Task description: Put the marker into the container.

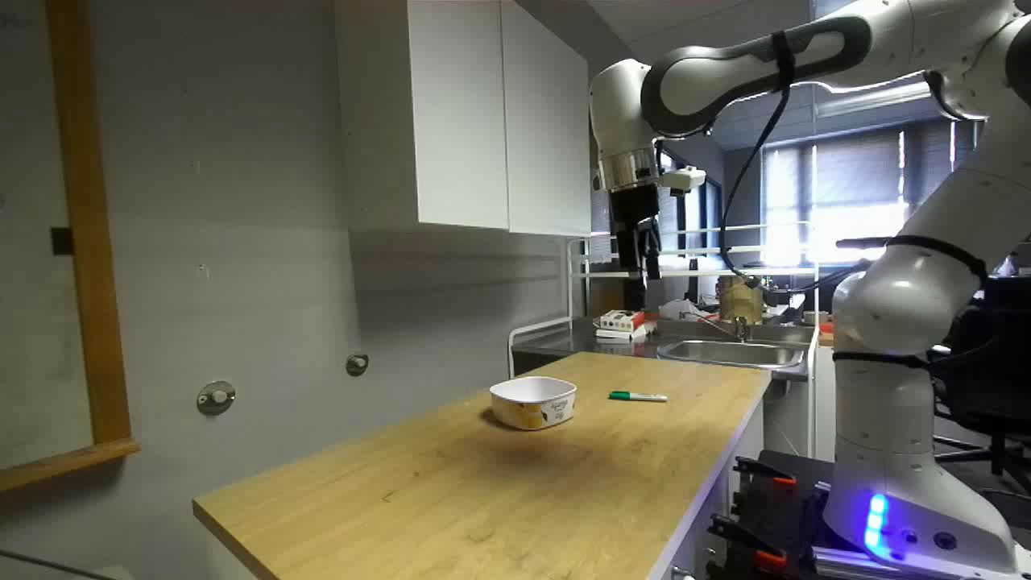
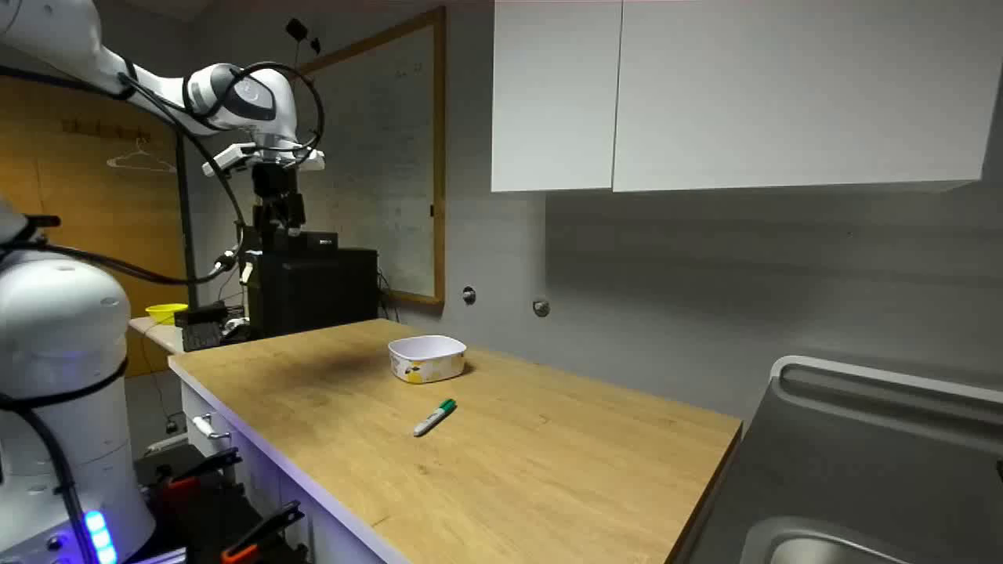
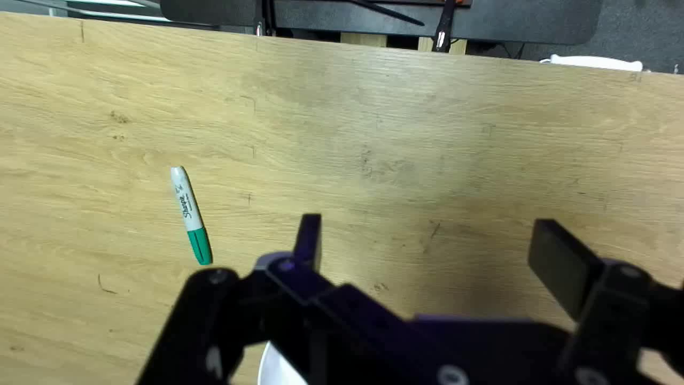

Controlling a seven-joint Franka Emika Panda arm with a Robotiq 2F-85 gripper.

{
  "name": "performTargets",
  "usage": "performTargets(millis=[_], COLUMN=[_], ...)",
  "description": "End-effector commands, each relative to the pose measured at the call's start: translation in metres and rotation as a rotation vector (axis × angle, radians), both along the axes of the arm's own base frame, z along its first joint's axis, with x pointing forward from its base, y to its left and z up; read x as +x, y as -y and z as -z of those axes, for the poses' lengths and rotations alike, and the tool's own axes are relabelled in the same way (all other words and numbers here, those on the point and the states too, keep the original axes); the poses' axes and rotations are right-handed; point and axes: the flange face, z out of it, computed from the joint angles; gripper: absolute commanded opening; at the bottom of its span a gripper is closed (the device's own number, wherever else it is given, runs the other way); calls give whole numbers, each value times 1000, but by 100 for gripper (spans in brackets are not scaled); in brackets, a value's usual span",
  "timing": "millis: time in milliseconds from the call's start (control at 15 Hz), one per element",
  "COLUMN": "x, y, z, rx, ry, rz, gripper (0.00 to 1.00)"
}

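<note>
The marker, white with a green cap, lies flat on the wooden tabletop in both exterior views (image 1: 637,396) (image 2: 434,417). It also shows at the left of the wrist view (image 3: 191,215), cap end towards the gripper. The container is a white bowl with a yellow-patterned side, standing upright near the marker in both exterior views (image 1: 527,412) (image 2: 427,368). In the wrist view only a white piece of the container (image 3: 279,369) shows; the gripper hides the rest. My gripper (image 3: 427,230) is open with nothing between its fingers. It hangs well above the tabletop in both exterior views (image 1: 643,282) (image 2: 280,223).
A white wall cabinet (image 1: 459,121) hangs over the back of the wooden tabletop (image 1: 451,499). A metal sink (image 1: 733,352) and a small box (image 1: 622,321) are beyond one end. A black box-shaped object (image 2: 313,290) stands beyond the opposite end.
</note>
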Motion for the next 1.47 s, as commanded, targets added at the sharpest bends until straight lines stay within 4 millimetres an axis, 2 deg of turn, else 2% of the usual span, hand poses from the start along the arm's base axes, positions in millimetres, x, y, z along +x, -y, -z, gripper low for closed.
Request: performTargets(millis=[0,467,667,800,933,1267,1400], x=[0,0,13,26,43,79,90], y=[0,0,10,28,57,148,178], z=[-1,-1,-1,2,11,45,57], rx=[0,0,27,42,77,152,177], ry=[-1,-1,-16,-26,-54,-123,-138], rz=[0,0,-17,-11,9,83,118], gripper=[100,100,100,100,100,100,100])
